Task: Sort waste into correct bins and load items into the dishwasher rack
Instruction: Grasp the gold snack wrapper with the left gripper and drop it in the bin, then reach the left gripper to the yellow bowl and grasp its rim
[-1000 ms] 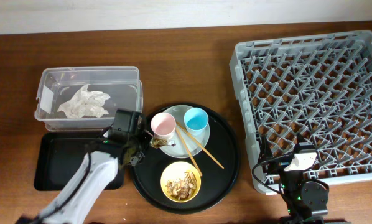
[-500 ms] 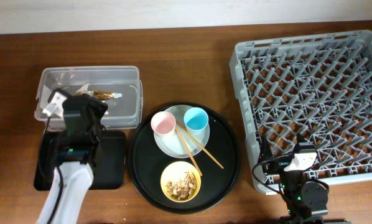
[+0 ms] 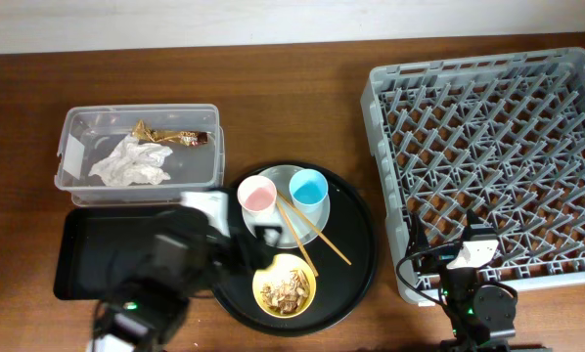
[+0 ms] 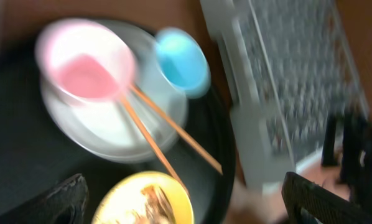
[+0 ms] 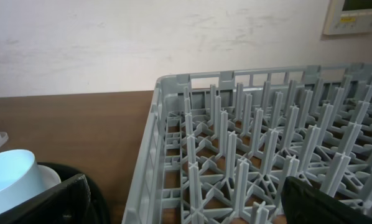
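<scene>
A crumpled white tissue point(image 3: 128, 164) and a gold-brown wrapper point(image 3: 170, 135) lie in the clear box point(image 3: 77, 127). The shallow black tray point(image 3: 87, 254) sits in front of it. On the pale plate point(image 3: 273, 230) stand a pink cup point(image 3: 257, 196) and a light blue cup point(image 3: 308, 186), with two chopsticks point(image 3: 307, 230) across it. Food scraps point(image 3: 283, 286) fill the yellow bowl point(image 3: 297, 266). My left gripper point(image 3: 253, 244), blurred, moves open high above the round tray, holding nothing. My right gripper point(image 3: 469, 256) stands open at the front edge of the grey rack point(image 3: 488, 147).
Plate, cups and bowl all sit on a large round black tray point(image 3: 356, 254) between the bins and the rack. The rack's peg lattice point(image 5: 254, 155) fills the right wrist view, with the blue cup point(image 5: 9, 177) at its left edge.
My left gripper carried the wrapper from the plate to the clear box and let it go. It has swung back over the round tray and is open. The right arm has not moved.
</scene>
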You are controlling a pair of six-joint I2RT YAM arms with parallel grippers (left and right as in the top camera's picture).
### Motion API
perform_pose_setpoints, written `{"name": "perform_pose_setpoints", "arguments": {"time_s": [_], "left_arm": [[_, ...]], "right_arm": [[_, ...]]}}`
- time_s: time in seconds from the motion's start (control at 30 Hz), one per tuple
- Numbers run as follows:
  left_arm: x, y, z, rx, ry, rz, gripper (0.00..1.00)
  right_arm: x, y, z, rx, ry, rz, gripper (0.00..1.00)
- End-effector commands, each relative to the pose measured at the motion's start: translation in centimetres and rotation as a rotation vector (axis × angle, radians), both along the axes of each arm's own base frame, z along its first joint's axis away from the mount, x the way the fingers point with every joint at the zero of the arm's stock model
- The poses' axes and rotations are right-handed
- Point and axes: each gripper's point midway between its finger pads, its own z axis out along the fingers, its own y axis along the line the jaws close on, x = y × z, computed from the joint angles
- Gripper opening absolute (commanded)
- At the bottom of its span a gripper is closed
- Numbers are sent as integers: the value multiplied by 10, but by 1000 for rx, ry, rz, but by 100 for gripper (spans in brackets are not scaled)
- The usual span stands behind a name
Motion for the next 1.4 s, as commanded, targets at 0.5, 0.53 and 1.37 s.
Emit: {"name": "perform_pose_setpoints", "arguments": {"time_s": [0.5,0.53,1.37], "left_arm": [[-44,-39,-76,710,81,-230,99],[-43,-36,-77,713,95,-223,99],[-45,0,-156,693,518,-166,20]], "right_arm": [[0,-1,-3,6,6,-8,99],[0,-1,-3,6,6,-8,99],[0,-1,-3,6,6,-8,99]]}}
